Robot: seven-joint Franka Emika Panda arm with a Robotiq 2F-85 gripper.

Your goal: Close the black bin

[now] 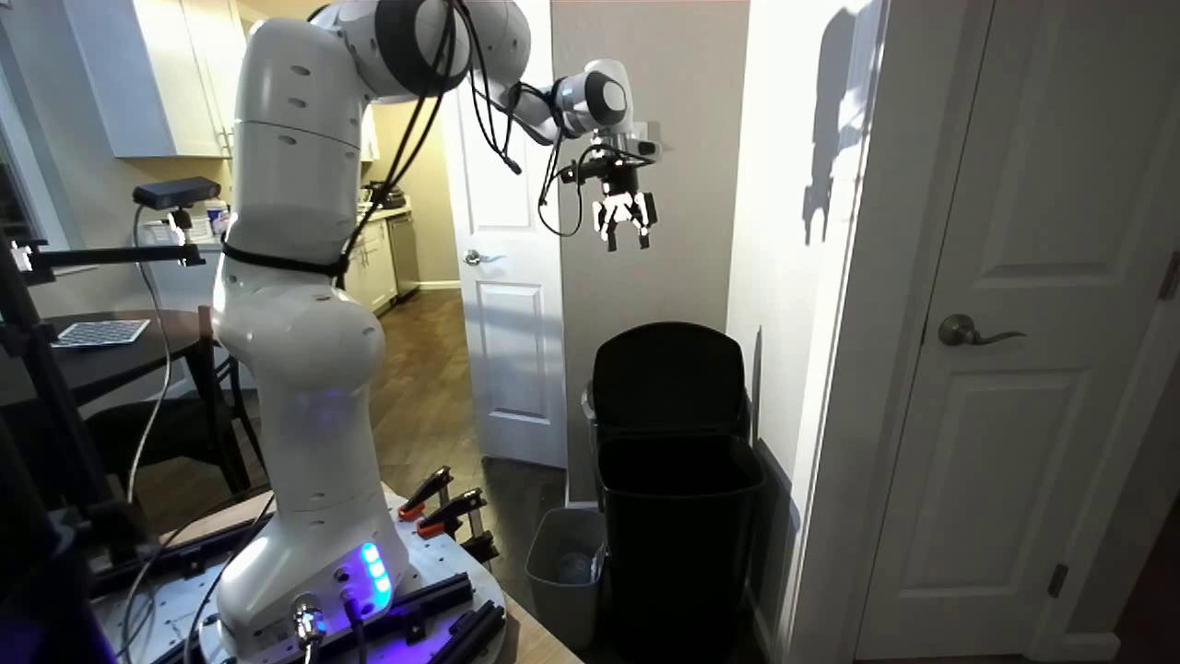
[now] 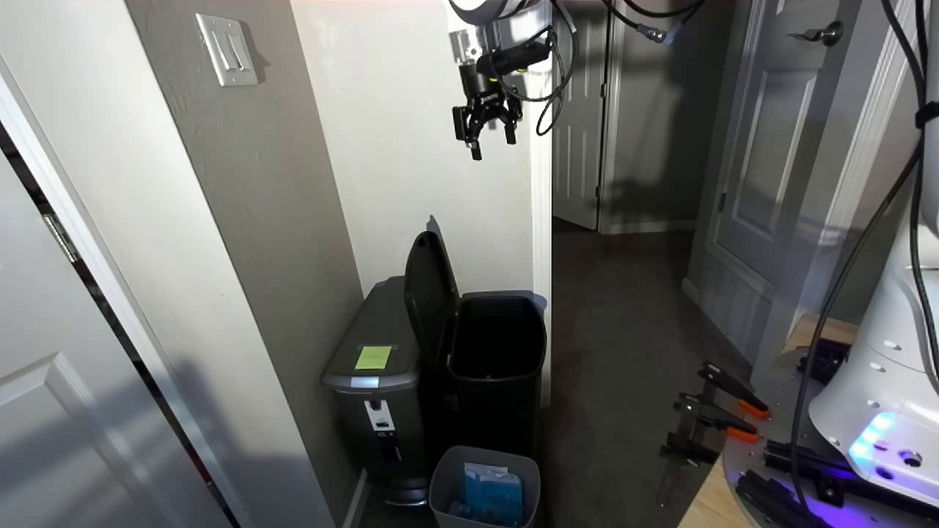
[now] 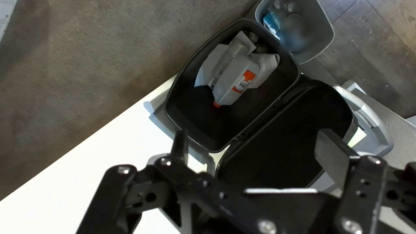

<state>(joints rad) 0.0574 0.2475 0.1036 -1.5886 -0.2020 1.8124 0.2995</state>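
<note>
The black bin point(image 1: 682, 563) stands open by the wall, its lid point(image 1: 668, 383) swung up past its opening; an exterior view shows the bin point(image 2: 491, 411) and raised lid point(image 2: 431, 286) from the side. In the wrist view I look down into the bin point(image 3: 185, 125), with a milk jug point(image 3: 235, 81) and papers inside; its lid point(image 3: 276, 143) lies behind the gripper's fingers. My gripper point(image 1: 628, 242) points down, open and empty, high above the bin and touching nothing; it also shows in an exterior view point(image 2: 494, 147) and the wrist view point(image 3: 253, 143). The green label is on the neighbouring dark grey bin's lid.
A closed dark grey bin point(image 2: 389, 323) with a green note stands right behind the raised lid. A small grey bin point(image 2: 447, 488) holding trash stands beside the black bin. A white wall point(image 2: 433, 176) is close behind. Clamps point(image 1: 452, 507) sit at the robot's table edge.
</note>
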